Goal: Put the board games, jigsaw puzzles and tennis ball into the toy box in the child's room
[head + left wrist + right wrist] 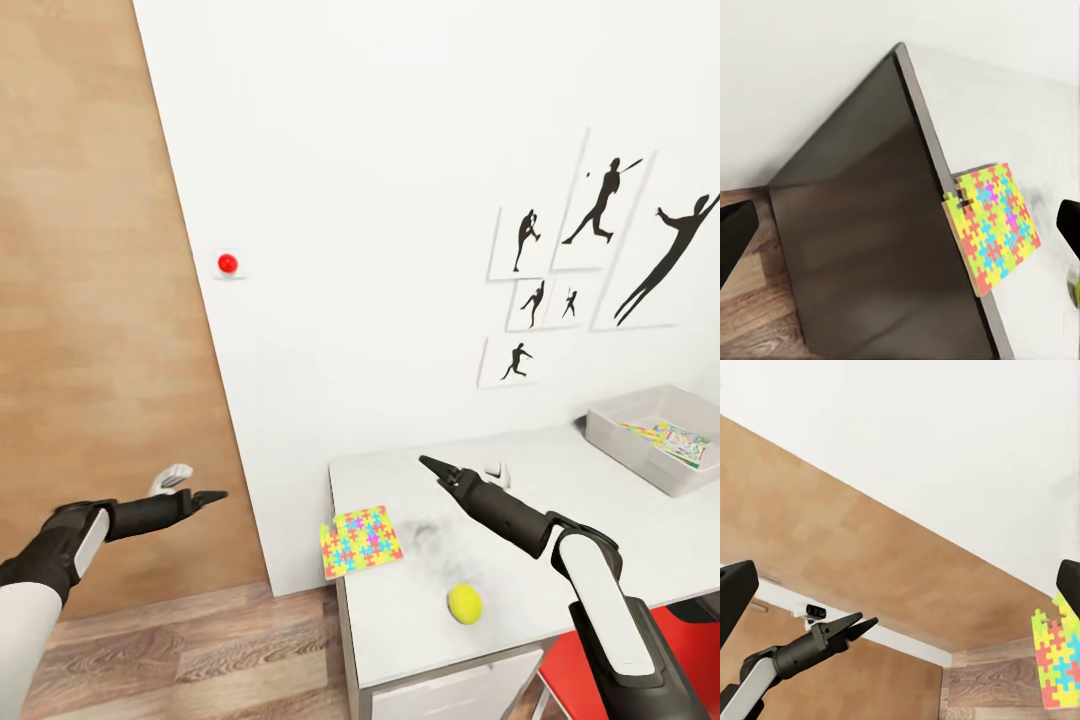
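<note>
Jigsaw puzzle (360,541) lies at lower centre of the head view, overhanging the left edge of the table (600,500). Tennis ball (465,603) rests just below and right of it, apart. Toy box (640,445) sits at far right, holding a colourful flat box. Left gripper (205,496) hovers off the table at lower left, jaws wide open, empty. Right gripper (432,464) hovers above the tabletop; jaws open.
</note>
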{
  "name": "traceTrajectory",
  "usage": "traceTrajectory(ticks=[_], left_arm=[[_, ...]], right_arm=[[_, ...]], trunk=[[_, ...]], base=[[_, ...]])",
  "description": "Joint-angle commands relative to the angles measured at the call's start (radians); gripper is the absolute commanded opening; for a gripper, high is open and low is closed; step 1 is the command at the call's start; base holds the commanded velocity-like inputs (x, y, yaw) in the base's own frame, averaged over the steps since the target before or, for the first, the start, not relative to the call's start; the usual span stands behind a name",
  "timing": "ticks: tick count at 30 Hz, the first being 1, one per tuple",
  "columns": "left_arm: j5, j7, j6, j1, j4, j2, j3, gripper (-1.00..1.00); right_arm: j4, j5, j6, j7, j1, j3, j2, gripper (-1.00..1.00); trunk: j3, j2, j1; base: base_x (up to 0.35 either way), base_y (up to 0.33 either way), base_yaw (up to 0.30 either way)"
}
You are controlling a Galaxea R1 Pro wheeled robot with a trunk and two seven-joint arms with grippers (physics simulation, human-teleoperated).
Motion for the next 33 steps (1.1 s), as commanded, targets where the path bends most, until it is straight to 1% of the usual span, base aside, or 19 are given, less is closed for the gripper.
traceTrajectory(ticks=[1,3,5,6,7,8,10,11,12,14,16,17,19,22,28,31,32,33], left_arm=[[0.005,0.009,0.007,-0.001,0.0,-0.004,0.001,1.0],[0.003,0.054,0.007,-0.002,0.001,-0.02,0.001,1.0],[0.003,0.079,0.006,-0.002,0.001,-0.028,0.001,1.0],[0.002,0.105,0.006,-0.002,0.001,-0.038,0.001,1.0],[0.002,0.119,0.006,-0.002,0.001,-0.043,0.001,1.0],[0.002,0.149,0.006,-0.002,0.001,-0.054,0.0,1.0],[0.001,0.18,0.004,-0.003,0.001,-0.064,0.0,1.0],[0.0,0.212,0.003,-0.003,0.001,-0.071,-0.001,1.0],[0.001,0.228,0.002,-0.003,0.001,-0.074,-0.001,1.0],[0.004,0.288,0.0,-0.004,0.002,-0.081,0.0,1.0],[0.005,0.311,-0.002,-0.004,0.002,-0.088,0.0,1.0],[0.004,0.329,-0.002,-0.005,0.003,-0.096,0.0,1.0],[0.002,0.346,-0.003,-0.005,0.003,-0.107,-0.001,1.0],[0.0,0.357,-0.003,-0.005,0.004,-0.116,-0.001,1.0],[-0.001,0.364,-0.004,-0.006,0.005,-0.133,-0.002,1.0],[0.0,0.364,-0.004,-0.006,0.006,-0.14,-0.002,1.0],[0.002,0.361,-0.003,-0.006,0.006,-0.142,-0.002,1.0],[0.003,0.358,-0.002,-0.006,0.006,-0.143,-0.002,1.0]], right_arm=[[0.0,0.005,0.005,0.008,-0.001,-0.002,-0.001,1.0],[0.0,0.005,0.008,0.017,-0.001,-0.004,-0.003,1.0],[-0.001,0.004,0.009,0.021,-0.001,-0.004,-0.004,1.0],[-0.001,0.004,0.009,0.024,-0.001,-0.004,-0.004,1.0],[-0.001,0.004,0.009,0.025,-0.001,-0.003,-0.004,1.0],[-0.001,0.004,0.01,0.026,-0.001,-0.003,-0.004,1.0],[-0.001,0.004,0.011,0.027,-0.001,-0.003,-0.004,1.0],[-0.001,0.004,0.011,0.028,-0.001,-0.003,-0.004,1.0],[-0.001,0.004,0.012,0.028,-0.001,-0.003,-0.005,1.0],[-0.001,0.004,0.019,0.028,-0.001,-0.005,-0.005,1.0],[-0.001,0.004,0.026,0.028,-0.001,-0.006,-0.005,1.0],[-0.001,0.004,0.035,0.028,-0.001,-0.007,-0.005,1.0],[-0.002,0.004,0.046,0.028,-0.001,-0.008,-0.003,1.0],[-0.002,0.004,0.054,0.028,-0.001,-0.009,-0.003,1.0],[-0.002,0.004,0.065,0.023,-0.001,-0.008,-0.006,1.0],[-0.002,0.004,0.13,0.027,-0.001,-0.012,-0.007,1.0],[-0.002,0.001,0.164,0.037,-0.001,-0.021,-0.009,1.0],[-0.002,-0.001,0.18,0.049,-0.001,-0.027,-0.011,1.0]], trunk=[[-0.005,-0.009,0.004],[-0.012,-0.023,0.012],[-0.018,-0.037,0.02],[-0.021,-0.044,0.024],[-0.024,-0.051,0.027],[-0.027,-0.058,0.031],[-0.034,-0.072,0.039],[-0.037,-0.079,0.043],[-0.04,-0.086,0.047],[-0.046,-0.1,0.054],[-0.052,-0.114,0.062],[-0.055,-0.121,0.066],[-0.062,-0.135,0.073],[-0.071,-0.156,0.085],[-0.09,-0.198,0.108],[-0.099,-0.219,0.119],[-0.102,-0.226,0.123],[-0.106,-0.233,0.127]], base=[[0.0,0.0,0.0],[0.0,0.0,0.0],[0.0,0.0,0.0],[0.0,0.0,0.0],[0.0,0.0,0.0],[0.0,0.0,0.0],[0.0,0.0,0.0],[0.0,0.0,0.0],[0.0,0.0,0.0],[0.0,0.0,0.0],[0.0,0.0,0.0],[0.0,0.0,0.0],[0.0,0.0,0.0],[0.0,0.0,0.0],[0.0,0.0,0.0],[0.0,0.0,0.0],[0.0,0.0,0.0],[0.0,0.0,0.0]])
